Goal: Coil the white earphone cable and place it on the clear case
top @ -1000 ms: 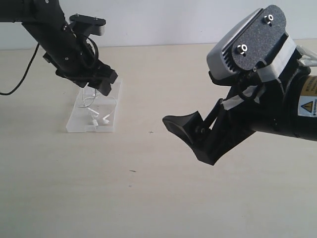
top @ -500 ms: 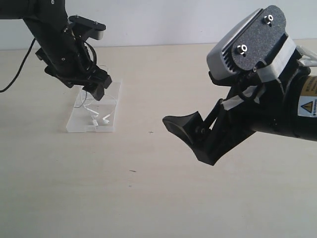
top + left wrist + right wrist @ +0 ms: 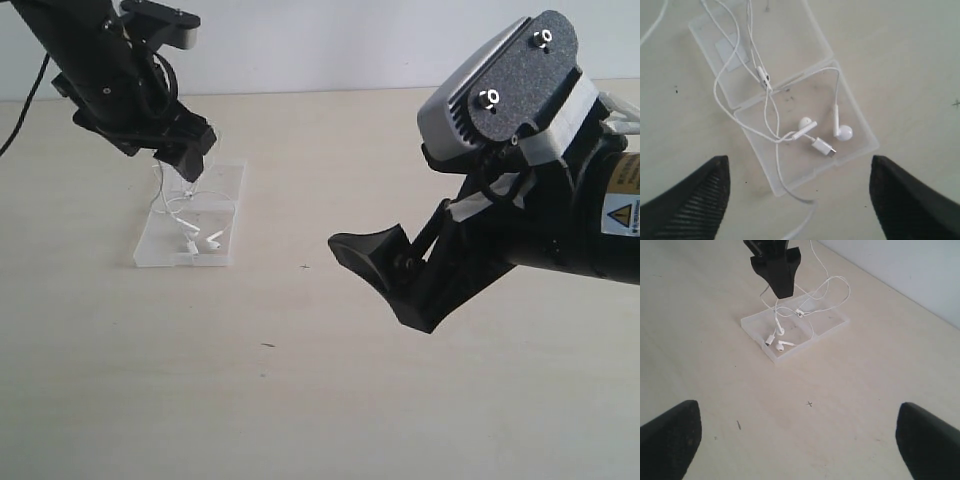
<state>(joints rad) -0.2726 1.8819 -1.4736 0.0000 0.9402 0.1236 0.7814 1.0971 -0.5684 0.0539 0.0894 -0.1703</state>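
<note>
The clear case (image 3: 226,186) lies open and flat on the table at the left, both halves up (image 3: 790,45). The white earphone cable (image 3: 185,212) is loosely looped over it. Its two earbuds (image 3: 844,132) and plug rest on one half, and the inline capsule (image 3: 763,76) lies near the hinge. One strand runs off the case edge and passes between my left fingers (image 3: 690,200). My left gripper (image 3: 190,165) hangs open well above the case's far half. My right gripper (image 3: 385,285) stands open well off to the right, with nothing in it (image 3: 800,450).
A thick black robot cable (image 3: 25,115) hangs at the far left behind the left arm. A pale wall runs along the table's back edge. Small dark marks (image 3: 305,267) dot the tabletop between the case and the right gripper.
My left gripper has lifted up and to the left, off the case, and its jaws have spread. The cable loops stay on the case. The right arm has not moved.
</note>
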